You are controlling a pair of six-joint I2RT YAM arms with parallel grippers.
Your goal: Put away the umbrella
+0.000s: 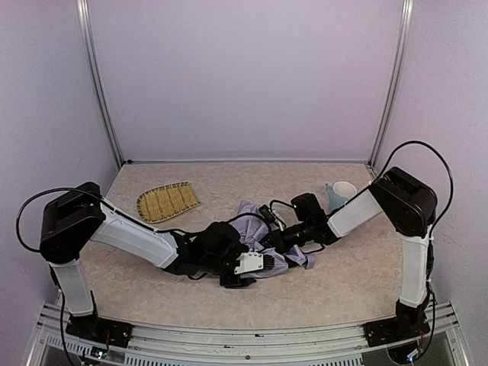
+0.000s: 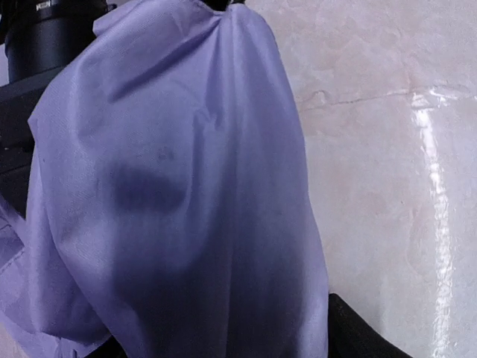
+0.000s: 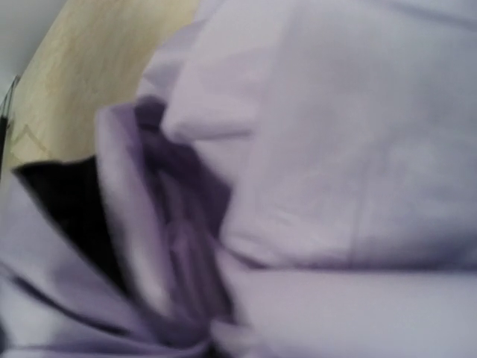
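Umbrella [image 1: 250, 213] crumpled on table [image 1: 343, 282]; left jaws mostly open; fabric hides right jaws: width cannot tell.

A plain lavender back wall [image 1: 244, 76] is closing off the far side, with side walls [image 1: 38, 114] flanking it left and right. Two metal posts [image 1: 99, 84] are standing at the far corners. The beige marbled bench [image 1: 343, 282] is catching a glossy light streak [image 2: 432, 149].

The table [image 1: 347, 286] bears the umbrella [image 1: 250, 213], a straw tray [image 1: 168, 202] and a cup [image 1: 341, 193].
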